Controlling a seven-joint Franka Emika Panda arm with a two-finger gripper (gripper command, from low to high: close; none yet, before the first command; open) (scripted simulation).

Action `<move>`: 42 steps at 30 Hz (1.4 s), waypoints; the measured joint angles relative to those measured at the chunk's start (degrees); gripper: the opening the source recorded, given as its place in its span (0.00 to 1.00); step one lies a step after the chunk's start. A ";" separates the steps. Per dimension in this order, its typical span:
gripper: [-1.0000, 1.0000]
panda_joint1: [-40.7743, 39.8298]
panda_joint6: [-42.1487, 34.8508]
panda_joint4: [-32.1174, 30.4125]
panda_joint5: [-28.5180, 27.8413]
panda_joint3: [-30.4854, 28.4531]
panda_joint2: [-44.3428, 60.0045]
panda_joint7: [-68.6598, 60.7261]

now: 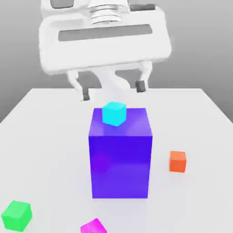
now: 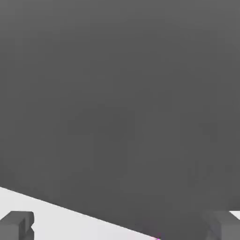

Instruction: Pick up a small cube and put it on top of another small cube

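My gripper [image 1: 113, 91] hangs spread wide and empty over the far side of the white table [image 1: 45, 132], behind the big blue-purple cube [image 1: 120, 157] with the small cyan cube [image 1: 113, 113] on top. The magenta cube [image 1: 93, 226] sits at the near edge, well apart from my fingers, with the green cube [image 1: 17, 215] near it toward the exterior view's left (the orange cube [image 1: 178, 161] is a distractor). I judge the magenta cube light, rigid and smooth; I'd pinch two opposite flat faces, mid-height.
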 joint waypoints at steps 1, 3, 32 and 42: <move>0.50 0.10 0.57 -0.02 0.66 -0.21 2.08 -1.72; 0.50 0.11 1.76 -0.08 1.76 -0.40 6.18 -5.00; 0.00 -3.42 10.32 -0.72 -1.97 -1.42 29.33 -17.62; 1.00 -16.81 9.67 1.23 5.17 -8.45 32.23 -20.45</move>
